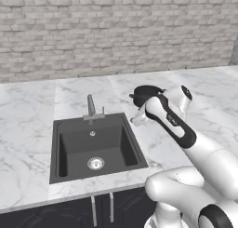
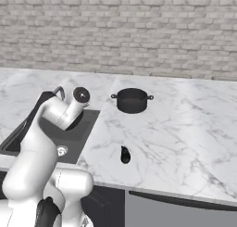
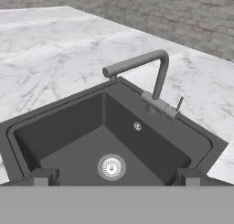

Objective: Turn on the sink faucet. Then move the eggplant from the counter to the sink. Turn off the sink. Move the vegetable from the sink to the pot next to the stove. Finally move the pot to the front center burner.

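Observation:
The dark grey sink point(image 1: 69, 148) is set into the white marble counter point(image 1: 28, 110), with a round silver drain point(image 3: 111, 167) in its floor. The grey sink faucet point(image 3: 160, 74) stands at the basin's back rim, its spout reaching out over the basin and its small lever point(image 3: 179, 103) standing up beside the base. No water is visible. My gripper point(image 3: 116, 176) hovers above the basin's near side, looking at the faucet, jaws open and empty. The small dark eggplant point(image 2: 125, 154) lies on the counter to the right of the sink point(image 2: 85, 124), near the front edge.
A black two-handled vessel point(image 2: 132, 100) sits on the counter behind and right of the sink, partly hidden by my arm in the left base view point(image 1: 145, 90). A brick wall point(image 2: 139, 31) backs the counter. Dark cabinet doors point(image 1: 102, 208) run below the front edge.

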Robot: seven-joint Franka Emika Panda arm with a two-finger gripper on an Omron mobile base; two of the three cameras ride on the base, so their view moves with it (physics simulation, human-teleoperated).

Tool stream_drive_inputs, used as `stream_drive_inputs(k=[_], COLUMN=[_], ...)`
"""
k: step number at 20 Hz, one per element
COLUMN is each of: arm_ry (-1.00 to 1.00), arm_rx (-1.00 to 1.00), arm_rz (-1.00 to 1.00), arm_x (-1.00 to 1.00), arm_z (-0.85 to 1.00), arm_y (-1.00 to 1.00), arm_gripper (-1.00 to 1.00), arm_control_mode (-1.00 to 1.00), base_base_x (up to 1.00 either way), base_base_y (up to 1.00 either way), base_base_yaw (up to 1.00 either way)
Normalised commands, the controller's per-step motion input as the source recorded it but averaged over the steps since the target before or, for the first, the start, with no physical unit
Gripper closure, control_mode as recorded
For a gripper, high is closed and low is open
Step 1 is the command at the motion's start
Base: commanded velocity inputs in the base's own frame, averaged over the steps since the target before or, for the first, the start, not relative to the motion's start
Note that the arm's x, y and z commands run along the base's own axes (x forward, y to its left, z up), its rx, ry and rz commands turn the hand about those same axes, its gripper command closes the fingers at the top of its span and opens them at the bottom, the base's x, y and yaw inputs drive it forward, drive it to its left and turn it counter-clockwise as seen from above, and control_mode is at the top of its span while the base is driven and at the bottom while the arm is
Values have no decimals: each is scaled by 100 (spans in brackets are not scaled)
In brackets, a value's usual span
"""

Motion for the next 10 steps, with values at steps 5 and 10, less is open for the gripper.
stream_drive_inputs(k=[5, 10], arm_ry=[-12, -8], arm_rx=[0, 0], arm_rz=[0, 2], arm_x=[15, 36], arm_z=[-10, -16], arm_y=[13, 17], arm_gripper=[-100, -100], arm_control_mode=[-100, -100], base_base_x=[0, 0], base_base_y=[0, 0], base_base_yaw=[0, 0])
